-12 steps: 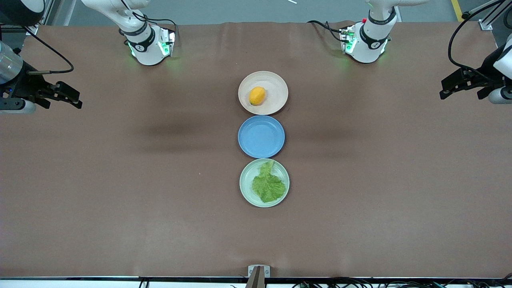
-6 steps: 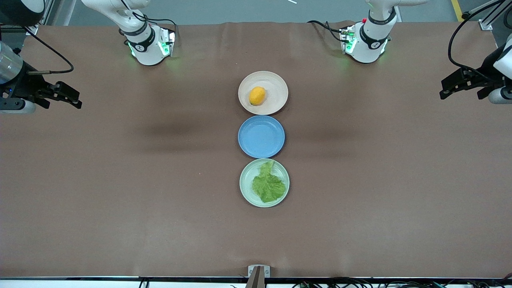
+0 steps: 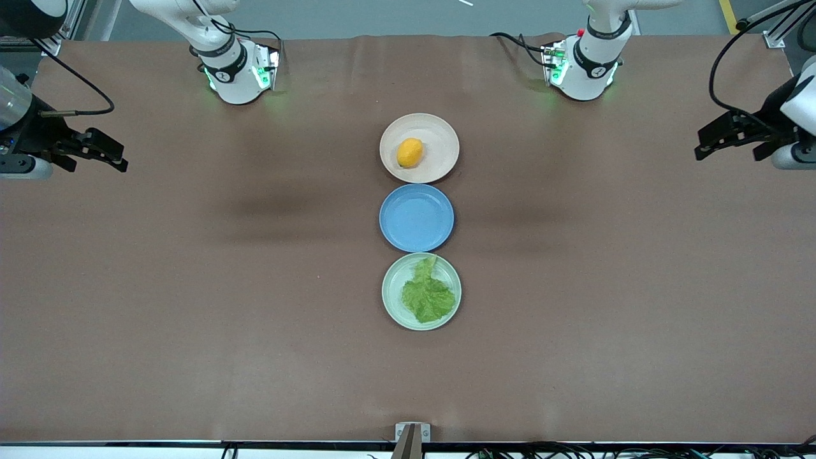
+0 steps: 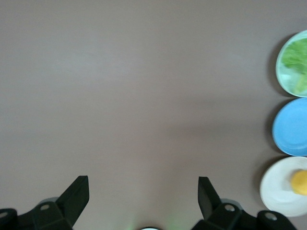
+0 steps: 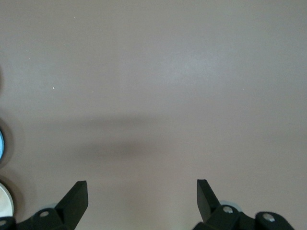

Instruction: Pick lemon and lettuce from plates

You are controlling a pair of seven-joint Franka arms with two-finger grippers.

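Observation:
The lemon (image 3: 410,152) lies on the beige-pink plate (image 3: 444,137), the plate farthest from the front camera. The lettuce (image 3: 428,294) lies flat on the mint green plate (image 3: 390,287), the nearest one. My left gripper (image 3: 701,146) is open and empty in the air over the left arm's end of the table. My right gripper (image 3: 122,159) is open and empty over the right arm's end. The left wrist view shows its gripper (image 4: 142,184) over bare table, with the lemon (image 4: 300,182) and lettuce (image 4: 293,57) at the frame edge. The right wrist view shows its gripper (image 5: 141,184) over bare table.
An empty blue plate (image 3: 416,217) sits between the two task plates, touching both; the three form a row down the table's middle. It also shows in the left wrist view (image 4: 292,127). Brown table cover (image 3: 191,287) spreads wide on both sides of the row.
My left gripper has shifted slightly toward the table's middle. My right gripper has hardly moved. The plates, lemon and lettuce have not moved.

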